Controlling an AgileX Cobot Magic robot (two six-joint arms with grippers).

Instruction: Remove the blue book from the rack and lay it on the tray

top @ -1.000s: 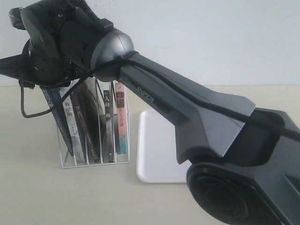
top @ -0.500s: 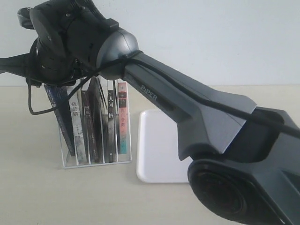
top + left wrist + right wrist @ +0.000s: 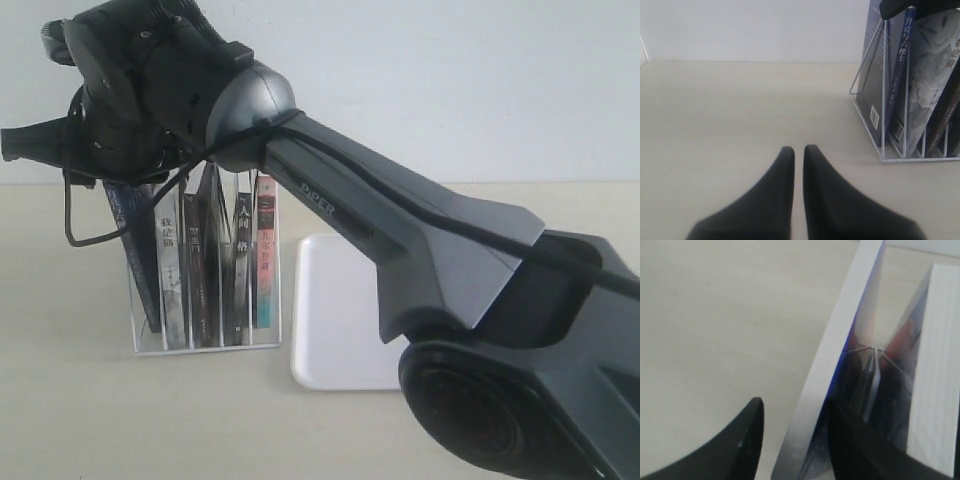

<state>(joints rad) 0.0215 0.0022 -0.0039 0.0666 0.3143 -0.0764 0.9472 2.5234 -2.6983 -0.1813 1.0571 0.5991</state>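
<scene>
The white wire rack (image 3: 205, 343) stands left of the white tray (image 3: 335, 310). The blue book (image 3: 135, 250) leans in the rack's leftmost slot. Its blue spine (image 3: 902, 75) with white characters shows in the left wrist view. My right arm reaches across to the rack's top. My right gripper (image 3: 795, 405) is open and straddles the blue book's upper edge (image 3: 840, 360). One finger is outside the pages with a gap, the other inside against the cover. My left gripper (image 3: 798, 150) is shut and empty, low over the table well away from the rack (image 3: 883, 100).
Several other books stand in the rack: a grey-white one (image 3: 170, 270), black-spined ones (image 3: 240, 250) and a pink-and-teal-spined one (image 3: 263, 260) nearest the tray. The right arm's big dark links (image 3: 400, 240) pass over the tray. A white wall stands behind the table.
My right wrist has shifted slightly to the right over the rack. The blue book's top and the leaning books have tipped a little more upright.
</scene>
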